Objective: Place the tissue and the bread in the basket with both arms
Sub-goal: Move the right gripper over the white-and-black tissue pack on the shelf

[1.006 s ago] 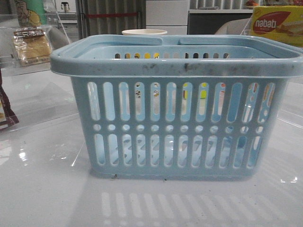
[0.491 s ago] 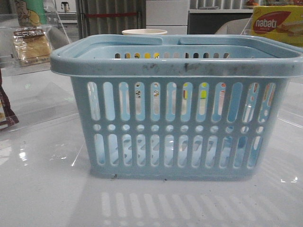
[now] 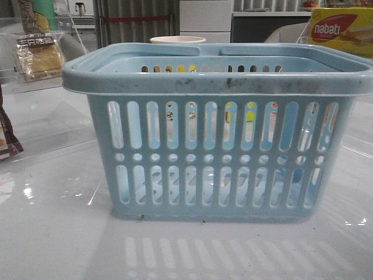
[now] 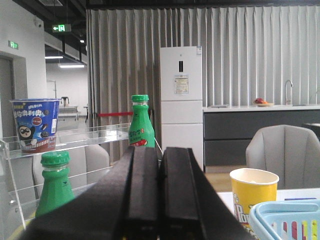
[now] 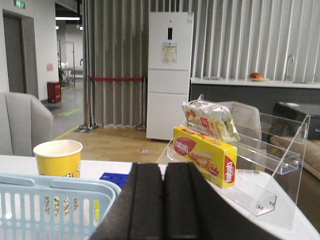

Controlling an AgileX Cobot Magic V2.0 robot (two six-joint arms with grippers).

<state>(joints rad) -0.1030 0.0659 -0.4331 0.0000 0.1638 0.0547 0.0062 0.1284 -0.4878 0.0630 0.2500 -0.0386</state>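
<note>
Front view gives us one light blue basket standing upright on the glossy white counter, filling most of the frame. Behind its far rim we see the top of one paper cup. One wrapped pack of bread lies on a clear shelf well to the basket's left and behind it, apart from it. One yellow biscuit box sits behind the basket on the right. One dark packet shows at the left edge. We cannot pick out the tissue in any view.

From the left wrist we count two green bottles on a clear rack, one blue snack tub, and one yellow cup beside a corner of the basket. Our left gripper has its two black fingers pressed together with nothing between them.

From the right wrist we see one yellow cup, the biscuit box with one snack bag resting on a clear shelf behind it, and our right gripper, likewise closed tight and empty.
</note>
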